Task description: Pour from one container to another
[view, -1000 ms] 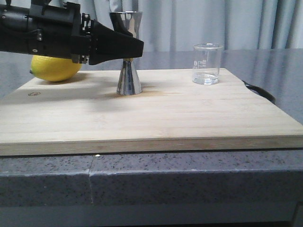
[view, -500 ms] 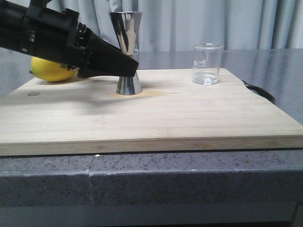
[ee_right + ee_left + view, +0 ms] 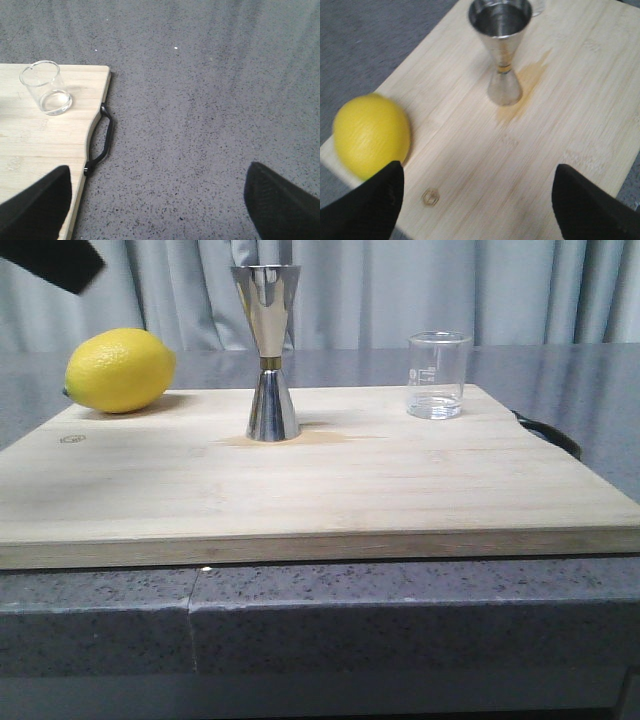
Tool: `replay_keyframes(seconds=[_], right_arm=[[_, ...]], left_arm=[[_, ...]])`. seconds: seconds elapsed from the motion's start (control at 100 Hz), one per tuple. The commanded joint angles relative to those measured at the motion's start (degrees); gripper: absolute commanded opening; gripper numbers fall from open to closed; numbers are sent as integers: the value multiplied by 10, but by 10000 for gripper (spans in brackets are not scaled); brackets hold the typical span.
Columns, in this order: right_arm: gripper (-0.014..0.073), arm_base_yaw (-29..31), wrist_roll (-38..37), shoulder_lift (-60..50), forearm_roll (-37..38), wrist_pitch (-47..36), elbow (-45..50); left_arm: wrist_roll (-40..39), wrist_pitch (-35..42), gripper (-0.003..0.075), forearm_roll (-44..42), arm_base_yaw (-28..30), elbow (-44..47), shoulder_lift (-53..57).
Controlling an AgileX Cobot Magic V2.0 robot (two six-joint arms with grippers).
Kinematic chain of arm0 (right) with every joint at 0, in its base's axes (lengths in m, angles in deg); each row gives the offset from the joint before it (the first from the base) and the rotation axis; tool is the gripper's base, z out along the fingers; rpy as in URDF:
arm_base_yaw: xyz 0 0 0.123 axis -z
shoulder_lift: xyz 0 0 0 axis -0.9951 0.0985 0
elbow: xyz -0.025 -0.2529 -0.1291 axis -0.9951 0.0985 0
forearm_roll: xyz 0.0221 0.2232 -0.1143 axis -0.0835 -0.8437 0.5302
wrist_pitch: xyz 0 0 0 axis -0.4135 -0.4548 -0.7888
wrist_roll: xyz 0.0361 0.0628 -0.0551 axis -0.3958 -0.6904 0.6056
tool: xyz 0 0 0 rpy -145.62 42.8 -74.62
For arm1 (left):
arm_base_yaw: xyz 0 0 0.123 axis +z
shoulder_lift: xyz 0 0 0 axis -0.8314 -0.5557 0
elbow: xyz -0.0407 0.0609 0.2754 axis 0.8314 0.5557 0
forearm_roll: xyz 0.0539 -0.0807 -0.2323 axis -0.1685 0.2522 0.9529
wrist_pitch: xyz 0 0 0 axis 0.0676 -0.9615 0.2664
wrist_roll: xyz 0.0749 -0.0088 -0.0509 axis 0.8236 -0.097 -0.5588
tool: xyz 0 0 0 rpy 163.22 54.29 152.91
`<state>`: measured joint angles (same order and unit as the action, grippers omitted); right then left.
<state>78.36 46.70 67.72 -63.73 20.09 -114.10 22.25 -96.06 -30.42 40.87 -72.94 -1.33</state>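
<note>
**Both claws spread wide and empty, jigger and beaker standing apart on the board**

The left gripper point(image 3: 477, 202) hung above the wooden board point(image 3: 330, 485) with its two dark fingers point(image 3: 367, 207) set far apart and nothing between them. In the front view only a dark corner of that arm showed at the upper left edge. The right gripper point(image 3: 160, 202) was likewise spread wide and held nothing; it hovered over the grey speckled countertop point(image 3: 210, 100) beside the board's edge, near the black handle point(image 3: 102, 137) fixed to that side.

The steel jigger point(image 3: 268, 352) stood upright toward the back of the board, left of centre, its gold band showing at the narrow waist. From the left wrist view its upper cup point(image 3: 501, 20) faced up, and a faint amber stain point(image 3: 527, 82) marked the wood around and beside its foot. Whether the cup held liquid could not be told.

The glass beaker point(image 3: 438, 374) stood upright near the board's back right corner, well apart from the jigger, white marks on its wall. It looked close to empty.

A yellow lemon point(image 3: 119, 370) lay at the back left corner of the board, near the jigger but not touching it. A small hexagonal mark point(image 3: 430, 197) sat on the wood near the lemon.
</note>
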Motion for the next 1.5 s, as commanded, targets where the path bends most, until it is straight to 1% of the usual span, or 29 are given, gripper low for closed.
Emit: replay_keyframes(seconds=[0.0, 0.12, 0.17, 0.24, 0.34, 0.41, 0.49, 0.56, 0.66, 0.75, 0.8, 0.85, 0.9, 0.92, 0.97, 1.04, 1.11, 1.16, 1.25, 1.3, 1.35, 1.49], right_arm=[[627, 3, 0, 0, 8, -39, -15], [627, 3, 0, 0, 8, -39, -15], [627, 3, 0, 0, 8, -39, -15], [627, 3, 0, 0, 8, -39, -15], [627, 3, 0, 0, 8, -39, -15], [627, 3, 0, 0, 8, -39, -15], [627, 3, 0, 0, 8, -39, -15], [627, 3, 0, 0, 8, -39, -15], [627, 3, 0, 0, 8, -39, -15], [622, 3, 0, 0, 8, -37, -15], [590, 3, 0, 0, 8, -33, -15], [524, 3, 0, 0, 8, -29, -15], [418, 3, 0, 0, 8, -25, -15], [390, 3, 0, 0, 8, -24, -15], [279, 3, 0, 0, 8, -24, -15], [163, 3, 0, 0, 8, -24, -15], [74, 3, 0, 0, 8, -24, -15], [26, 3, 0, 0, 8, -24, -15], [-41, 3, 0, 0, 8, -24, -15], [-62, 3, 0, 0, 8, -24, -15], [-67, 3, 0, 0, 8, -24, -15], [-67, 3, 0, 0, 8, -31, -15]], left_arm=[[-143, -2, 558, -85, -4, -23, 60], [-298, -19, 557, -198, -3, -23, 121], [-379, -19, 551, -245, -3, -18, 142], [-451, -16, 540, -290, -3, -3, 174], [-517, 20, 519, -325, -3, 41, 228], [-546, 68, 503, -332, -3, 79, 265], [-547, 123, 482, -330, -3, 119, 301], [-547, 153, 467, -327, -3, 146, 324], [-547, 162, 443, -327, -3, 167, 340], [-547, 160, 411, -327, -3, 169, 339], [-547, 163, 382, -327, -3, 171, 338], [-547, 163, 343, -327, -3, 171, 338], [-547, 163, 298, -327, -3, 171, 338], [-547, 163, 277, -327, -3, 171, 338], [-547, 163, 230, -327, -3, 171, 338], [-547, 163, 169, -327, -3, 171, 338], [-547, 163, 113, -327, -3, 171, 338], [-547, 163, 73, -327, -3, 171, 338], [-547, 163, 27, -327, -3, 172, 338], [-547, 163, 0, -327, -3, 172, 338], [-547, 165, -19, -327, -3, 172, 338], [-547, 166, -19, -323, -3, 172, 338]])
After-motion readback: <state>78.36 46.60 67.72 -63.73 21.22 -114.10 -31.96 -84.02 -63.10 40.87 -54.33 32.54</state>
